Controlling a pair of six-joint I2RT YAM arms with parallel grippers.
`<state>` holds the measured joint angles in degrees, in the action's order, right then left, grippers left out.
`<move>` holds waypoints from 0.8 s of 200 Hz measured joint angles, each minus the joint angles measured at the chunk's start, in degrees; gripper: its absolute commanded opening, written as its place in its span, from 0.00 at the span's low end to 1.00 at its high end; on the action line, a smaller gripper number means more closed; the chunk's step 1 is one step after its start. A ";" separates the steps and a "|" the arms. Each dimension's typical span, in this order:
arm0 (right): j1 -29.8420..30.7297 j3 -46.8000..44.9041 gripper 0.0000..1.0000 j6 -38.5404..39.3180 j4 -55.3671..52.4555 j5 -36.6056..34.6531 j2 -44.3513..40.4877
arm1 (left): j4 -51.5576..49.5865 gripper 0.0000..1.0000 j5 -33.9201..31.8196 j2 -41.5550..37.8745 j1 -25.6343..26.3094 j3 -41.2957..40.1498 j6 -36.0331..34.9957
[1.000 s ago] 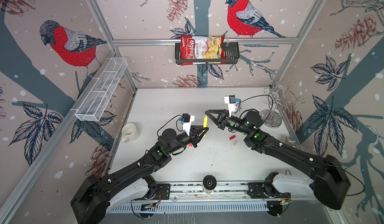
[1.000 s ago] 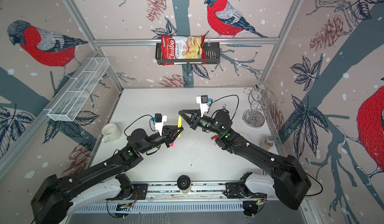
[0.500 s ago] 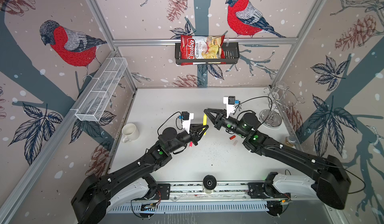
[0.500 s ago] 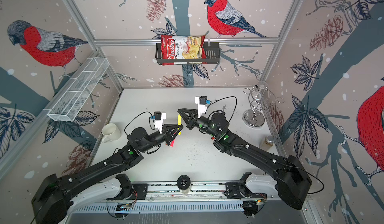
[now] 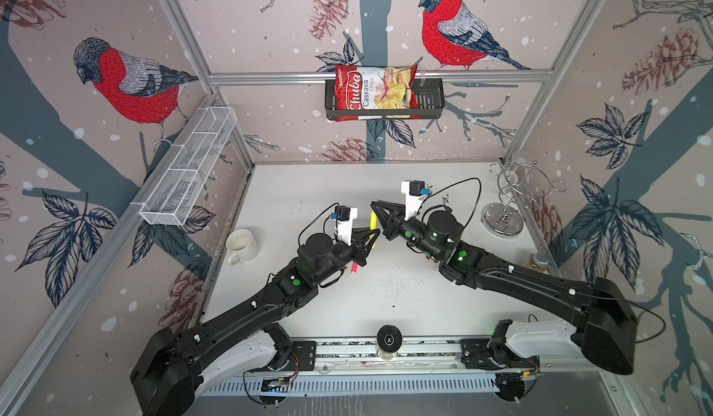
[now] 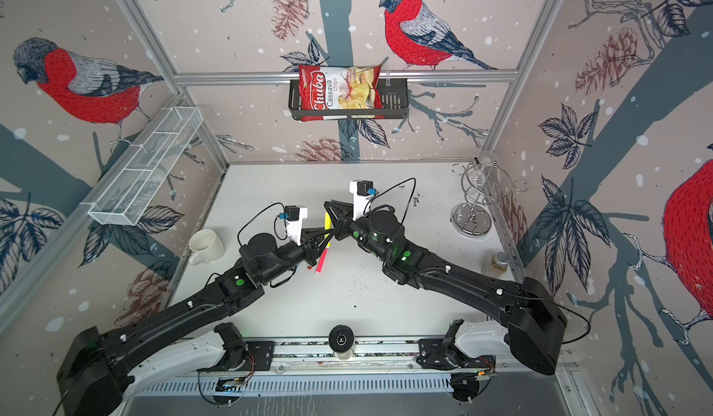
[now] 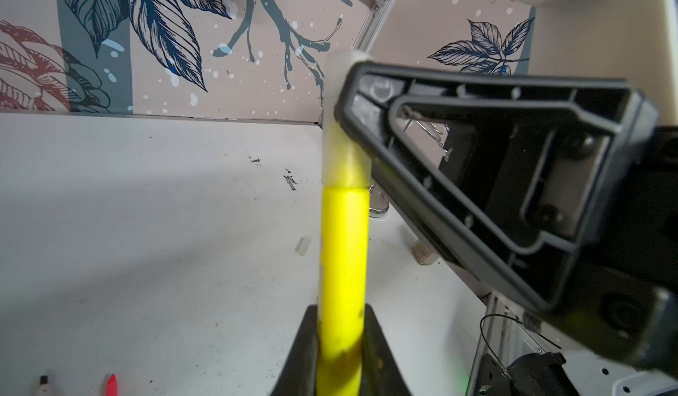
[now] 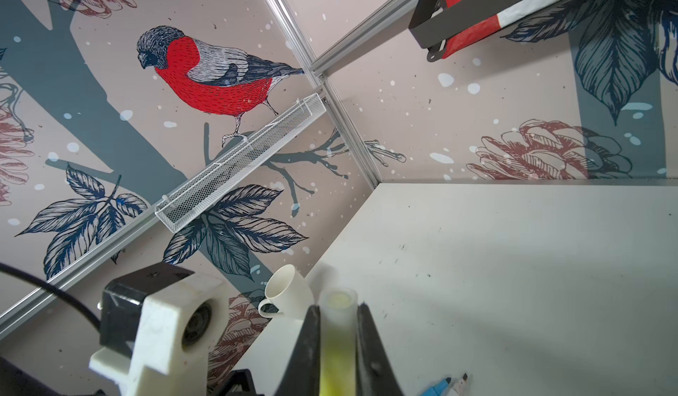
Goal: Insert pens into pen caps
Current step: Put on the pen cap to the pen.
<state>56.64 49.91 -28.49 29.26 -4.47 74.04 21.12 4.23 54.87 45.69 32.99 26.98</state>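
1. The left end effector point(image 7: 341, 324) is clamped around the lower barrel of the yellow pen point(image 7: 343, 251), holding it clear of the surface point(image 5: 386, 298).
2. The right end effector point(image 8: 337, 311) is closed on a translucent whitish cap point(image 8: 337, 324), with one jaw pressing on each side.
3. In the left wrist view the cap sits over the pen's far end. Its rim meets the yellow barrel, and yellow shows through its lower part.
4. In both top views the two end effectors meet tip to tip above the middle of the surface, with the pen bridging them.
5. The neon pink pen point(image 6: 321, 260) lies flat on the surface just below the left end effector.
6. A blue pen point(image 8: 438, 388) lies on the surface; only its tip end shows in the right wrist view.
7. A loose whitish cap point(image 7: 302, 245) lies on the surface, apart from the pens.
8. A white mug point(image 5: 241, 244) stands near the surface's left edge and a wire stand point(image 5: 505, 209) near its right edge.
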 measured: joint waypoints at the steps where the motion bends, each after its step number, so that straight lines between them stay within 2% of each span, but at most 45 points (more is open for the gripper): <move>1: 0.07 0.00 0.00 0.00 0.00 -0.09 0.00 | -0.09 0.00 -0.04 -0.04 0.00 0.00 0.00; 57: 1.36 0.79 0.02 0.02 -0.55 -2.49 1.11 | -2.43 0.00 -1.99 -1.18 0.04 0.04 -1.51; 131: 1.60 1.27 0.09 0.50 -1.51 -1.40 0.76 | -2.36 0.00 -2.51 -2.19 0.04 -0.96 -3.48; 140: 1.60 1.40 0.12 1.16 -2.29 -1.01 0.63 | -1.55 0.00 -2.49 -2.29 0.04 -1.75 -4.04; 160: 1.29 2.05 0.25 1.62 -3.82 0.57 0.37 | 0.85 0.00 -2.51 -2.69 0.04 -3.37 -4.96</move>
<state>57.93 51.96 -26.87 25.43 -3.90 74.41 21.98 1.72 52.18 45.74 29.63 22.02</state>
